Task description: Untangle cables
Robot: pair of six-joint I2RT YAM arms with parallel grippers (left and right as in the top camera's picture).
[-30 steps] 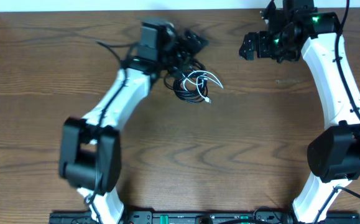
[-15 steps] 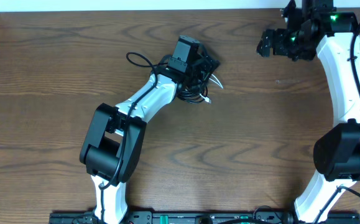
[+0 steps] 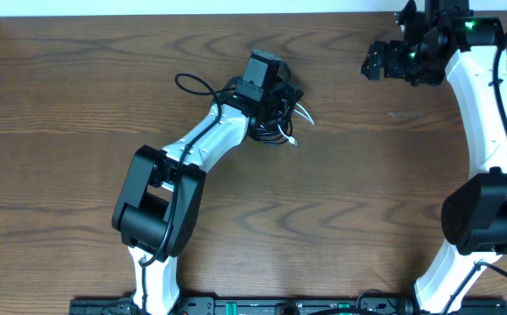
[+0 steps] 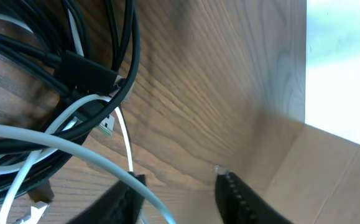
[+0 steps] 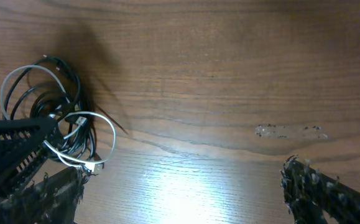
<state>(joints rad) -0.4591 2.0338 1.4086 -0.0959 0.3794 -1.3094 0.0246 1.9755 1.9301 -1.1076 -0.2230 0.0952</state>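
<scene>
My left claw (image 4: pixel 176 179), fingers apart, hovers at the cables (image 4: pixel 86 68); my right claw (image 5: pixel 181 174) hangs spread, far right, well away.

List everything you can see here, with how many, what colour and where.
Black cables: several, exact count lost in the tangle, black, heaped on the table's far half.
White cable: at least one, white, looped through that tangle.
Table: one, brown wood, under everything.
Smudge: one, whitish, on the table right of the tangle.
Wall: one, white, along the far edge.
Left arm: one, white and black, over the tangle.
Right arm: one, white and black, right side.
Left pincer: black, open, at the tangle.
Right pincer: black, open, apart from the cables.
</scene>
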